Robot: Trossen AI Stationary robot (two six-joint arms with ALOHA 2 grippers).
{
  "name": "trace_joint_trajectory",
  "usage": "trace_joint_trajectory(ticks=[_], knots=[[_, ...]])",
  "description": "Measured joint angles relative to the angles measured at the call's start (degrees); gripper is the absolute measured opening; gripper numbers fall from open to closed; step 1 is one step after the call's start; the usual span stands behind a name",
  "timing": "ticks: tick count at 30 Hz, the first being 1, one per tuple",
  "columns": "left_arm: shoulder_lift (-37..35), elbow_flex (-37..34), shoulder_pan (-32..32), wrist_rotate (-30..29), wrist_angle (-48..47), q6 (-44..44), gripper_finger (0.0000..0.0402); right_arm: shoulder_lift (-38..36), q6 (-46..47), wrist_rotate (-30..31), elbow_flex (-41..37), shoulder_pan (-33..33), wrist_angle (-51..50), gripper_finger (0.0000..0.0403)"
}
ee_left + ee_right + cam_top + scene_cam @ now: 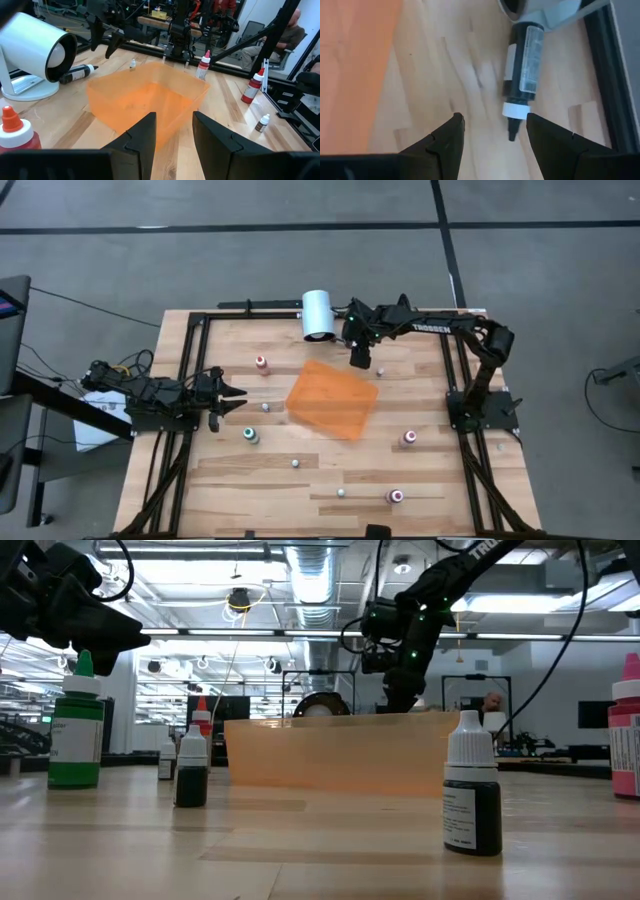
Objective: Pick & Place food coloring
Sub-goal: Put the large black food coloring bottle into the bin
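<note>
We see our right gripper (492,135), fingers spread, poised over a dark food-coloring bottle (521,75) lying beside the white cylinder (319,315); our left gripper (228,394) waits, fingers slightly parted, empty.

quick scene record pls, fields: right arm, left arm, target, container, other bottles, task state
right arm: right gripper hangs over the table's far edge, jaws open, astride the tip of a lying bottle
left arm: left gripper waits at the left side, jaws empty
target: dark bottle on its side, beside the white cylinder, not gripped
container: orange tray mid-table, no bottle seen in it
other bottles: green-topped bottle, red-topped bottle, pink-topped bottle upright on the table
task state: no bottle placed yet
</note>
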Motion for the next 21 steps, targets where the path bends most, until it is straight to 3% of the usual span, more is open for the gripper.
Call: trace_joint_trajectory(ticks=[10, 21], knots=[[0.00, 0.00, 0.00, 0.07, 0.14, -0.12, 0.0119, 3.73, -3.18, -1.39, -0.01, -2.60, 2.69, 0.0201], [0.00, 0.00, 0.00, 0.63, 0.18, -2.60, 0.0119, 8.56, -4.97, 1.70, 0.01, -3.74, 3.05, 0.0207]])
